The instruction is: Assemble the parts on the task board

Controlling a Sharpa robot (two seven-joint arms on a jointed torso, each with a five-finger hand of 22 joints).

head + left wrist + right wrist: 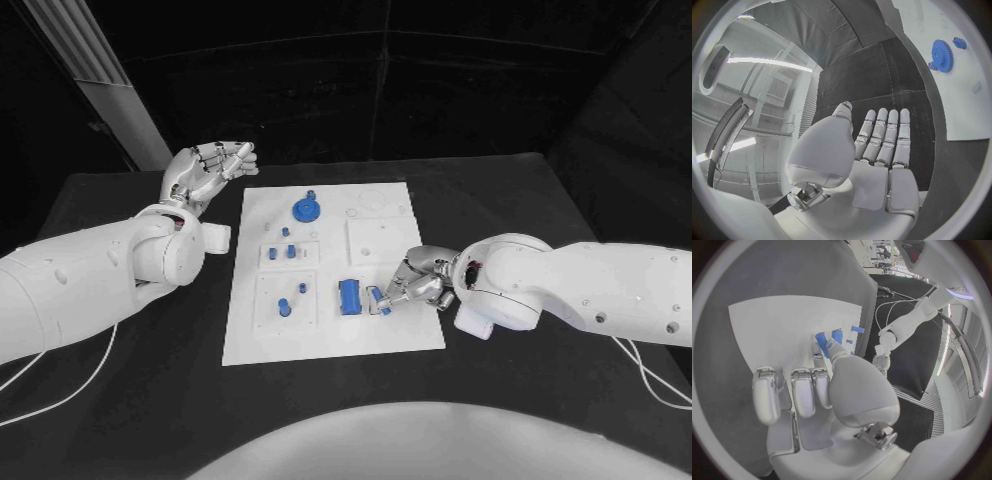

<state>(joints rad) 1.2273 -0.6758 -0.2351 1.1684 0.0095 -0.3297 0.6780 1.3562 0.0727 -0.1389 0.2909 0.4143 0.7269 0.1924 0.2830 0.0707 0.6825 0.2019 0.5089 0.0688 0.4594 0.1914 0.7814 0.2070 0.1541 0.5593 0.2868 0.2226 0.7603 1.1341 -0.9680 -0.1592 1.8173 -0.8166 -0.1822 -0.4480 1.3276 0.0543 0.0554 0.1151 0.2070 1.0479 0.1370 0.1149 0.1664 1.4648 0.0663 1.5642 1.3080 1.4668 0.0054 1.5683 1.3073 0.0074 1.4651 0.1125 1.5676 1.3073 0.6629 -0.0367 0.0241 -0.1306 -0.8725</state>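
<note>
The white task board [325,335] lies in the middle of the black table. A blue gear [306,209] stands at its far end, also seen in the left wrist view as the gear [941,50]. Several small blue pegs [289,250] sit in the board's left blocks. A blue block [351,297] stands near the board's right side. My right hand [414,280] rests low over the board's right edge and pinches a small blue part [381,303] between thumb and finger; the right wrist view shows this part [821,341] at the fingertips. My left hand [209,170] is raised beyond the board's far left corner, fingers straight, holding nothing.
Bare black table [144,400] surrounds the board. A white cable [58,395] lies at the near left and another cable [649,375] at the near right. A raised white square plate [378,238] sits on the board's right half.
</note>
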